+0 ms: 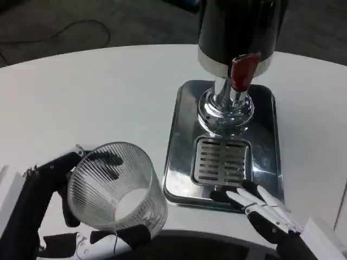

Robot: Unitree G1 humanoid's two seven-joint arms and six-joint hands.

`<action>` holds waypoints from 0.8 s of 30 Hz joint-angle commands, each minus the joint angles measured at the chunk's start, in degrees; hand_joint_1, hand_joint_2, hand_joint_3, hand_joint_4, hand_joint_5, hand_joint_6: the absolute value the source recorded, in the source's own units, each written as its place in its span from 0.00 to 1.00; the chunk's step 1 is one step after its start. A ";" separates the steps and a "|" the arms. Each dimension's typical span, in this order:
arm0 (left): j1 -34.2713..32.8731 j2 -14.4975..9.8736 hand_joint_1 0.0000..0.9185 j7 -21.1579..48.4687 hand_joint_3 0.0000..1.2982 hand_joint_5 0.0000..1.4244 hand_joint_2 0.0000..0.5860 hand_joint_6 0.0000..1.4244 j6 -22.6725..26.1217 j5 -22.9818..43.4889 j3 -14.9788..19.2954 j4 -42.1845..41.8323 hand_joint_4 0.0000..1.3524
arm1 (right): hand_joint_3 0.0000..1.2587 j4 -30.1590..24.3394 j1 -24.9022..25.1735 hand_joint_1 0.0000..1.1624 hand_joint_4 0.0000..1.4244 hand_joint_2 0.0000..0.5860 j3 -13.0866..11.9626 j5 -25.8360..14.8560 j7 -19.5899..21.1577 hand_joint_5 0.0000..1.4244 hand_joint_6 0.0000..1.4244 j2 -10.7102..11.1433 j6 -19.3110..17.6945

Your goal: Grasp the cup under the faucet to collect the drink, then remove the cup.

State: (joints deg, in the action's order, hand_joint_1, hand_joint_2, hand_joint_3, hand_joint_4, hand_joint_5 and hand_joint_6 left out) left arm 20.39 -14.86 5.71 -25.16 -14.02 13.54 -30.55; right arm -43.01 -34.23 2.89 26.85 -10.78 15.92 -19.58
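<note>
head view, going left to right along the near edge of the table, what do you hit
Left robot hand gripping the clear ribbed plastic cup → shiny steel drip tray with its slotted grate → right robot hand hovering over the tray's near edge.

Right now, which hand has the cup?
The left hand: its fingers wrap the ribbed clear cup. The right hand holds nothing, fingertips at the steel drip tray's front edge.
</note>
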 commanded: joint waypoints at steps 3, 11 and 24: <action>0.07 -0.26 0.79 -1.24 0.68 0.85 0.00 0.82 -2.91 1.18 2.63 2.20 0.75 | 0.15 -0.35 -0.72 0.36 0.07 0.88 0.58 0.44 0.55 0.00 0.00 -0.57 -0.22; -2.00 -0.31 0.79 -1.80 0.68 0.85 0.00 0.82 -4.05 0.06 3.82 4.90 0.74 | 0.15 -0.56 -1.43 0.36 0.07 0.88 0.68 0.72 0.80 0.00 0.00 -0.72 -0.53; -12.40 -2.25 0.79 -1.38 0.68 0.84 0.00 0.82 0.63 -2.17 2.79 12.77 0.74 | 0.15 -0.77 -3.50 0.36 0.07 0.88 -0.88 -0.32 1.57 0.00 0.00 -0.60 -1.75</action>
State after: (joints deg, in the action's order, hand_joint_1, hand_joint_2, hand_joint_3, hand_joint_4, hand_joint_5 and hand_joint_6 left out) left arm 10.68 -16.10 5.32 -25.91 -15.66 17.02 -19.59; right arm -43.20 -36.55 2.49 27.19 -10.11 15.42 -19.92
